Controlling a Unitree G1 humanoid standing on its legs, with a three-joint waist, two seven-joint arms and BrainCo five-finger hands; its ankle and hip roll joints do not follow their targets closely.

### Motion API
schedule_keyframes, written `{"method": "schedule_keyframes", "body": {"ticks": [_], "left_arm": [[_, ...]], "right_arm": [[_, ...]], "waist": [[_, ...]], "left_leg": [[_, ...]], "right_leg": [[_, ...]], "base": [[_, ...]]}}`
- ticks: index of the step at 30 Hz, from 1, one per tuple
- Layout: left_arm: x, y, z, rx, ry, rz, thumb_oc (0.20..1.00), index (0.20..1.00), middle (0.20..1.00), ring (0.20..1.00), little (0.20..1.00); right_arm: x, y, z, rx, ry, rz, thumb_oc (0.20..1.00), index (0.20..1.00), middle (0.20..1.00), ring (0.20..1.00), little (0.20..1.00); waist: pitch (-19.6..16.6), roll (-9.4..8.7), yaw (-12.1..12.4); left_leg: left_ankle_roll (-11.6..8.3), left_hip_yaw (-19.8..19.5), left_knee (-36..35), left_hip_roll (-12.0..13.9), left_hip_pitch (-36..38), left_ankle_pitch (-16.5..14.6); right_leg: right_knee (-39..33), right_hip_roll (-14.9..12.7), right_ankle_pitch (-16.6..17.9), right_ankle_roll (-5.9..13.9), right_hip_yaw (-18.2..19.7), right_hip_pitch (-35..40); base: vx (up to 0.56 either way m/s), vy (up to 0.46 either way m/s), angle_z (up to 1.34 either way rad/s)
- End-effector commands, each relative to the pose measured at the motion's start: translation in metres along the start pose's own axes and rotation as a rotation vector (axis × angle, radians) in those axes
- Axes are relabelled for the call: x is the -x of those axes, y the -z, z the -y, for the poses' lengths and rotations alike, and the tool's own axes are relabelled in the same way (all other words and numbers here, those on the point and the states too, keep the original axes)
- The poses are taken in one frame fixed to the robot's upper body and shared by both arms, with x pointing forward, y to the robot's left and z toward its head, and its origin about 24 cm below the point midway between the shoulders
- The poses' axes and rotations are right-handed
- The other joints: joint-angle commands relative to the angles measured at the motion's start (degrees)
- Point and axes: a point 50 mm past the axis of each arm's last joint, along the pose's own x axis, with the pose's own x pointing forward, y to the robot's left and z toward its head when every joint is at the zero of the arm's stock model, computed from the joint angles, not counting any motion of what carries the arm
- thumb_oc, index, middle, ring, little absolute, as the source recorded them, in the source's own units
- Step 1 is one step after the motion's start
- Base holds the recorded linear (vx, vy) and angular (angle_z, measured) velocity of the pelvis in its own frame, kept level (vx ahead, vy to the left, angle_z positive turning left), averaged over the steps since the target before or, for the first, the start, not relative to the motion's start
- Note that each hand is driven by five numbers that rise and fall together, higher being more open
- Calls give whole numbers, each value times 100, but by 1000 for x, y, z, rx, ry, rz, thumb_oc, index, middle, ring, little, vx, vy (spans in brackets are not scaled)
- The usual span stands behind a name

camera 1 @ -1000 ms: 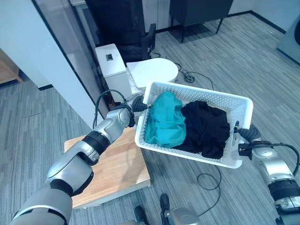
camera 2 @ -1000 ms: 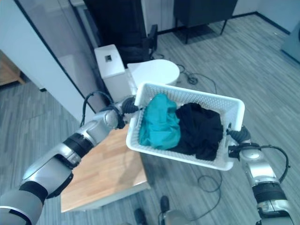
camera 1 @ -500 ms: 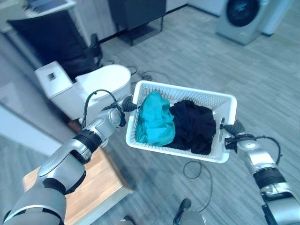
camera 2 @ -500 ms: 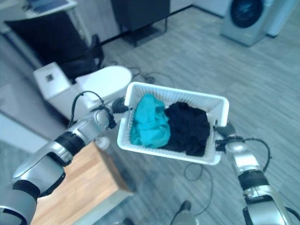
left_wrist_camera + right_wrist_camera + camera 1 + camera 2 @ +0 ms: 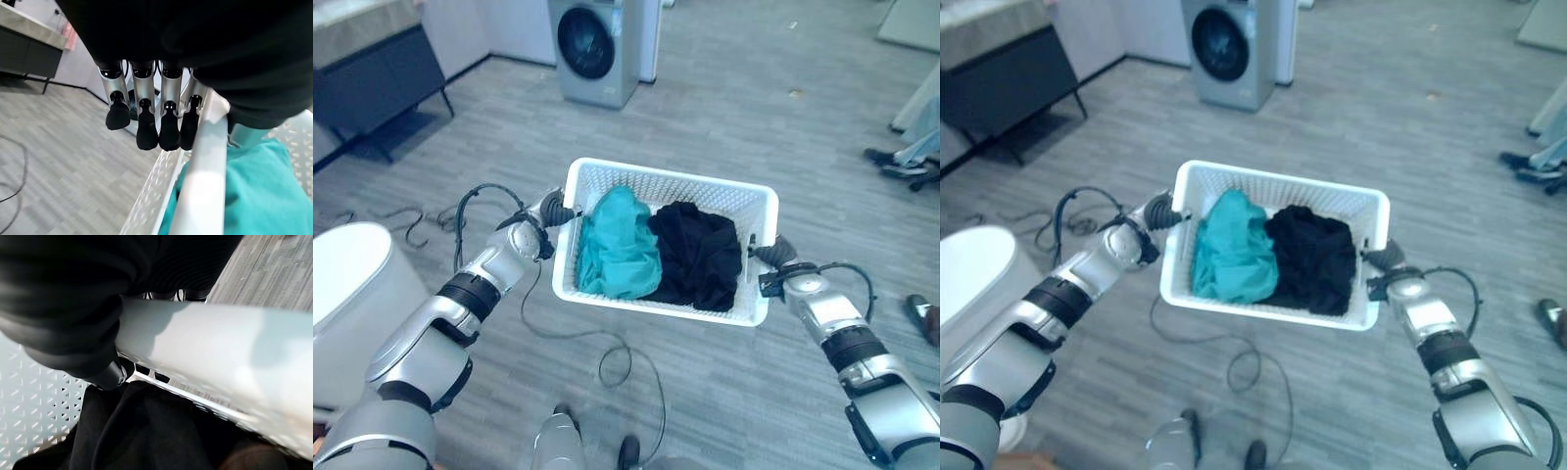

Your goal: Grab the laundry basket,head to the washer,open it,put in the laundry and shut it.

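A white perforated laundry basket [image 5: 675, 177] hangs in the air in front of me, carried between both hands. Inside it, a teal garment [image 5: 617, 245] lies on the left and a black garment [image 5: 697, 253] on the right. My left hand [image 5: 551, 208] grips the basket's left rim [image 5: 205, 166], its fingers [image 5: 146, 127] curled down the outside. On the right rim [image 5: 205, 338] my right hand [image 5: 773, 257] is clamped, thumb [image 5: 105, 374] hooked inside above the black garment [image 5: 146, 431]. The grey washer [image 5: 597, 49] stands across the floor ahead, its round dark door closed.
A dark cabinet [image 5: 372, 69] stands at the far left. A white rounded fixture [image 5: 352, 294] sits low on the left. A person's shoes [image 5: 901, 162] show at the right edge. Grey plank floor [image 5: 783, 88] lies between me and the washer.
The camera has swung round: the wooden table has left the view, the white fixture has slid to the left edge, and the washer now stands ahead. Both hands still hold the basket.
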Motion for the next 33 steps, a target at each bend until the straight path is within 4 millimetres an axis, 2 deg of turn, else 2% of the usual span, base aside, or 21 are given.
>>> {"method": "schedule_keyframes", "body": {"ticks": [1,3,5,7,9,10,12,13,14,15,17,19,20,21,22,23,24,26,29,31,33], "left_arm": [[-9,-83,-32,93,-105,310,200,200,200,200,200],[-11,-69,-42,122,-128,256,200,200,200,200,200],[-10,-65,-48,119,-145,245,200,200,200,200,200],[-9,-55,-74,91,-227,206,200,200,200,200,200],[-8,-54,-74,91,-227,205,200,200,200,200,200],[-7,-52,-84,87,-257,198,200,200,200,200,200],[-4,-51,-87,59,-265,206,200,200,200,200,200],[-1,-51,-88,39,-256,222,200,200,200,200,200],[-1,-51,-87,39,-256,222,200,200,200,200,200],[-1,-51,-87,32,-250,228,200,200,200,200,200],[-1,-49,-83,52,-241,227,200,200,200,200,200],[0,-46,-81,62,-239,218,200,200,200,200,200],[0,-42,-84,66,-254,201,200,200,200,200,200],[0,-46,-86,57,-259,206,200,200,200,200,200],[-1,-46,-86,57,-260,207,200,200,200,200,200],[-1,-48,-86,50,-257,209,200,200,200,200,200],[-2,-47,-84,49,-244,204,200,200,200,200,200],[-3,-49,-86,35,-248,206,200,200,200,200,200],[-1,-50,-87,27,-268,221,200,200,200,200,200],[-1,-48,-84,18,-279,218,200,200,200,200,200],[-1,-44,-79,1,-263,212,200,200,200,200,200]], "right_arm": [[9,-116,-27,-87,-190,446,200,200,200,200,200],[10,-126,-34,-96,-218,470,200,200,200,200,200],[11,-128,-39,-98,-235,474,200,200,200,200,200],[16,-137,-46,-111,-261,518,200,200,200,200,200],[16,-137,-46,-111,-261,518,200,200,200,200,200],[19,-136,-47,-116,-271,525,200,200,200,200,200],[22,-129,-46,-121,-278,525,200,200,200,200,200],[25,-120,-45,-138,-282,523,200,200,200,200,200],[25,-120,-44,-139,-282,522,200,200,200,200,200],[27,-116,-45,-147,-283,520,200,200,200,200,200],[29,-110,-41,-175,-275,524,200,200,200,200,200],[29,-108,-36,-172,-255,517,200,200,200,200,200],[28,-106,-31,-175,-226,516,200,200,200,200,200],[28,-104,-24,-166,-201,509,200,200,200,200,200],[28,-104,-24,-166,-200,509,200,200,200,200,200],[28,-101,-19,-167,-187,502,200,200,200,200,200],[27,-98,-15,-168,-175,491,200,200,200,200,200],[27,-97,-9,-170,-156,490,200,200,200,200,200],[29,-90,5,-153,-116,478,200,200,200,200,200],[32,-86,7,-160,-106,482,200,200,200,200,200],[34,-80,10,-160,-93,472,200,200,200,200,200]], "waist": [[31,197,349],[40,198,374],[52,214,379],[4,217,384],[7,211,391],[-76,197,380],[-200,125,393],[-287,-25,426],[-303,-20,428],[-336,-108,439],[-402,-212,386],[-374,-75,288],[-343,94,150],[-262,239,-31],[-267,246,-37],[-250,308,-156],[-236,369,-289],[-269,369,-401],[-300,364,-559],[-309,364,-625],[-387,356,-707]], "left_leg": [[416,-168,-761,5,442,890],[405,-357,-1128,67,464,925],[406,-388,-1299,88,558,1006],[405,-106,-1258,231,566,1013],[405,-96,-1247,229,569,1004],[439,119,-1068,282,548,1004],[518,206,-728,193,556,943],[705,216,-253,-73,517,623],[707,215,-254,-64,499,632],[838,254,-124,-247,549,422],[1105,307,-17,-569,723,50],[1291,193,-18,-649,924,-123],[1413,144,-106,-676,1252,-301],[1425,-43,-266,-737,1667,-396],[1420,-52,-281,-729,1659,-378],[1387,-187,-326,-751,1820,-407],[1344,-346,-347,-768,2030,-473],[1221,-415,-392,-758,2223,-664],[969,-586,-410,-674,2715,-1001],[863,-617,-242,-607,2983,-1137],[766,-664,-89,-535,3249,-1274]], "right_leg": [[356,-440,-640,1073,28,63],[468,-400,-787,1063,121,171],[516,-383,-844,1065,169,232],[637,-381,-1105,1084,123,464],[642,-388,-1110,1086,130,466],[729,-404,-1225,1109,111,589],[953,-526,-1317,1213,113,736],[1487,-719,-1001,1393,46,678],[1489,-710,-993,1391,49,657],[1929,-843,-636,1583,23,541],[2988,-1062,471,2060,147,250],[4085,-1169,710,2104,161,-259],[4544,-1236,620,2011,120,-663],[4620,-1348,198,1850,57,-1222],[4611,-1340,208,1838,41,-1229],[4282,-1292,31,1754,72,-1436],[3815,-1206,-131,1652,136,-1652],[2616,-1283,-291,1598,51,-1685],[699,-1478,286,1830,35,-1969],[217,-1598,563,1976,-18,-2154],[318,-1566,658,2005,7,-2095]], "base": [[239,24,-61],[251,29,-41],[239,43,-61],[441,125,-28],[260,91,-2],[483,186,-2],[697,287,4],[516,227,0],[502,249,23],[336,219,46],[550,339,35],[492,301,49],[722,360,84],[593,276,71],[424,138,70],[361,38,64],[486,37,69],[470,-58,82],[588,-129,69],[592,-117,73],[498,-106,74]]}}
